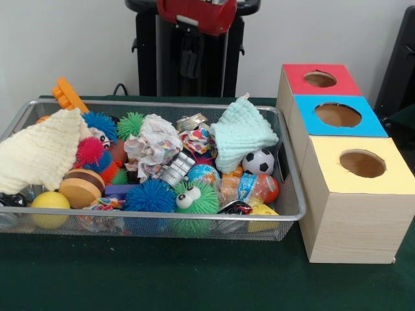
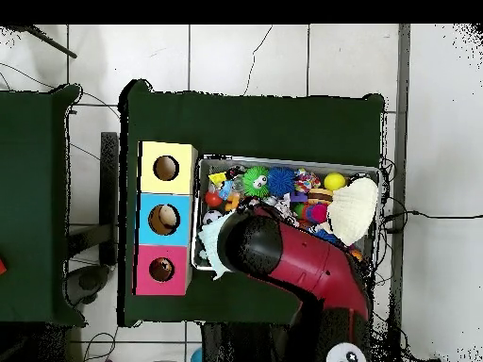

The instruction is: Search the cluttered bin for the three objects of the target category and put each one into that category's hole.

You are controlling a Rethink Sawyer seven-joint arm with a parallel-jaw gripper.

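A green-covered table (image 1: 194, 285) carries a wire mesh bin (image 1: 155, 217) crammed with toys and, touching its side at 3 o'clock in the front view, a row of three wooden boxes. Their tops run red (image 1: 319, 79), blue (image 1: 338, 115) and yellow (image 1: 362, 164) from far to near, each cut with a round hole.

The red and black arm (image 2: 302, 264) reaches over the bin's edge in the overhead view, covering that side; its gripper is hidden beneath it, but the front view shows it closed and holding nothing.

Inside the bin, a cream cloth (image 1: 40, 152) lies at 9 o'clock and a mint-green cloth (image 1: 243, 133) at 1 o'clock. A crumpled wad of paper (image 1: 152, 144) sits near the centre. A green spiky ball with googly eyes (image 1: 194, 199) rests at 6 o'clock beside a blue spiky ball (image 1: 150, 196). A yellow ball (image 1: 49, 202) lies at 8 o'clock, and a small soccer ball (image 1: 258, 162) at 3 o'clock.
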